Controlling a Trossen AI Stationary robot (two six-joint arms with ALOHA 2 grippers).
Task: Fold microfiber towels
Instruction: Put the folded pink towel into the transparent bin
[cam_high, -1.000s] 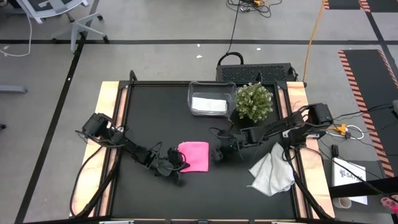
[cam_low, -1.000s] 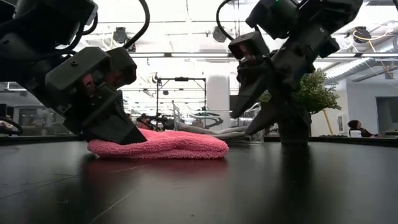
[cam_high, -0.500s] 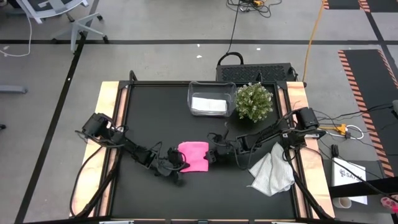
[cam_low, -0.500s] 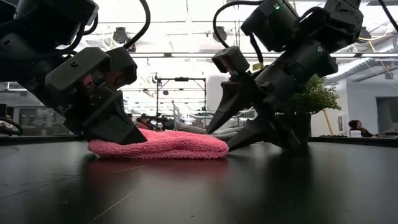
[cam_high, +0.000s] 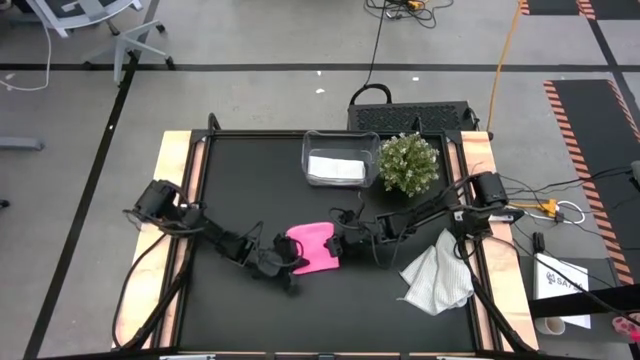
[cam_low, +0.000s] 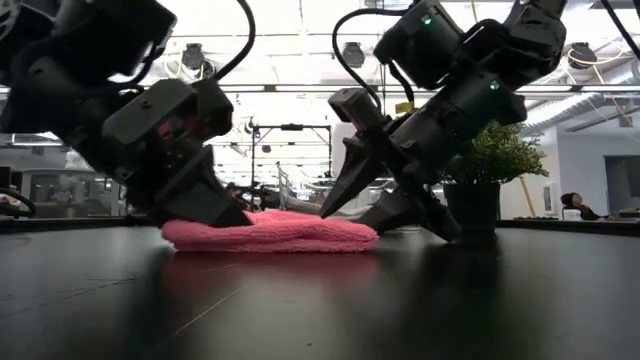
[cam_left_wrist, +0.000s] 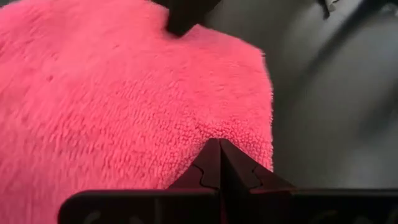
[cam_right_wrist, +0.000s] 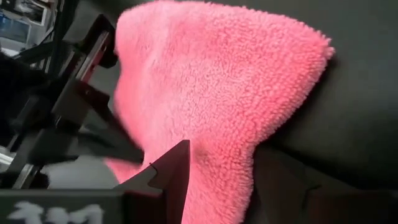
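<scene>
With the left gripper (cam_high: 283, 262) pinched shut on the pink towel (cam_high: 313, 248) lying folded centre-table, at its 8 o'clock edge, and the right gripper (cam_low: 362, 205) spread astride its 3 o'clock edge, an early pull could unfold it.

The pink towel (cam_left_wrist: 124, 99) fills the picture from about 7 o'clock round to 1 o'clock, its nap coarse and looped. Its edge runs down the 3 o'clock side, with dark table (cam_left_wrist: 336, 112) beyond it toward 2 and 4 o'clock. At 6 o'clock the left gripper (cam_left_wrist: 219, 165) has its 2 dark fingers pressed together, tips resting on the towel near its edge. At 12 o'clock a dark finger (cam_left_wrist: 186, 14) of the other arm touches the towel's far edge.
</scene>
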